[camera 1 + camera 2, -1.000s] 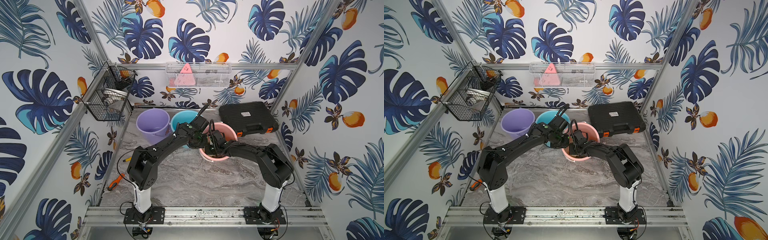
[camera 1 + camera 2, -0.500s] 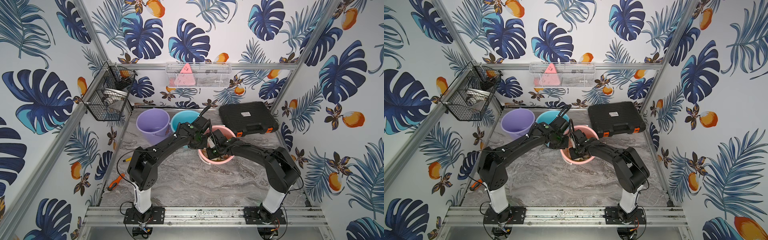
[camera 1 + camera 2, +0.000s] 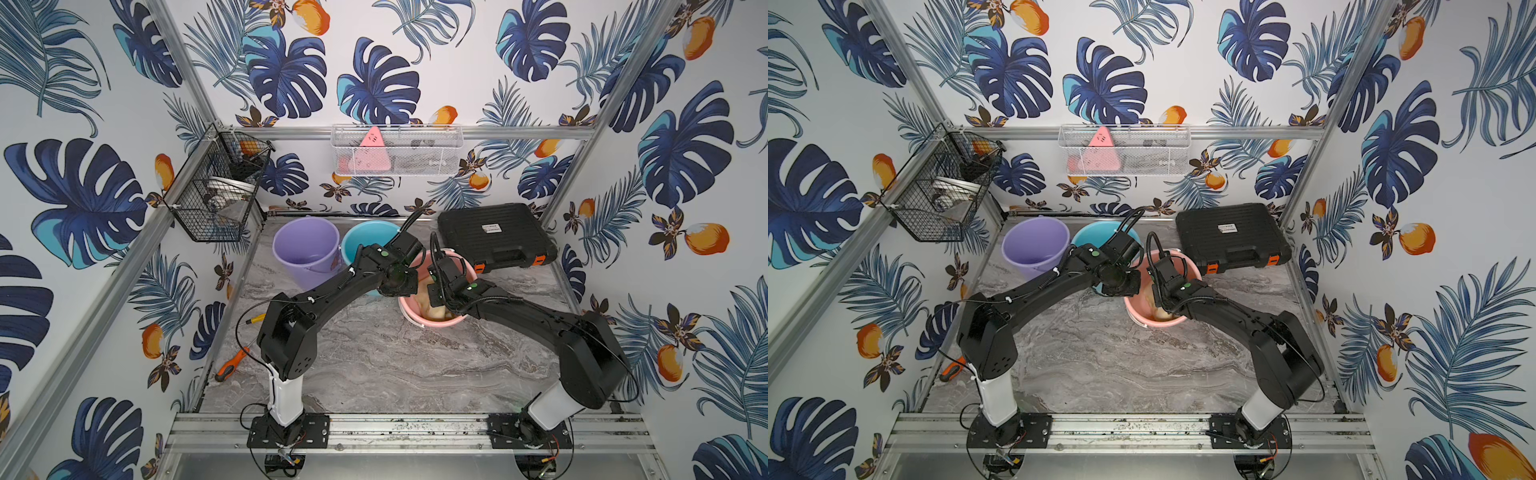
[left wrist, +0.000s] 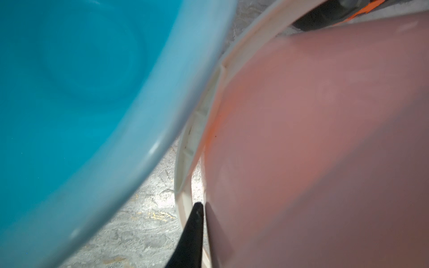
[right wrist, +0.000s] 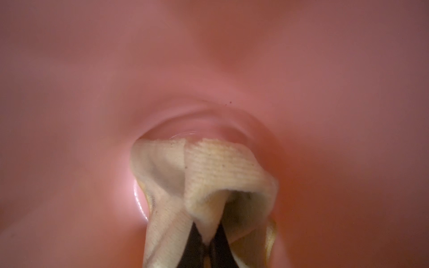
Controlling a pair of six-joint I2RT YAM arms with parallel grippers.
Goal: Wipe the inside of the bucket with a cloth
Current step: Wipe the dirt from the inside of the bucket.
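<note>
Our right claw (image 5: 206,242) pinches the pale tan ribbed cloth (image 5: 220,167) tight, deep inside the round pink plastic bucket (image 5: 81,81) on the grey marbled table (image 3: 374,365). Our left claw (image 4: 203,206) clamps that bucket's wall; just beyond stands a round turquoise plastic bucket (image 4: 69,92).

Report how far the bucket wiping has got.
Done: the pale tan-yellow cloth is inside the pink plastic bucket, pinched in the right arm's fingers; the left arm's fingers clamp the bucket's wall. In hand: the cloth hangs low, near the bucket's floor. Left: how much is already wiped cannot be told; likely more wall strokes.
</note>
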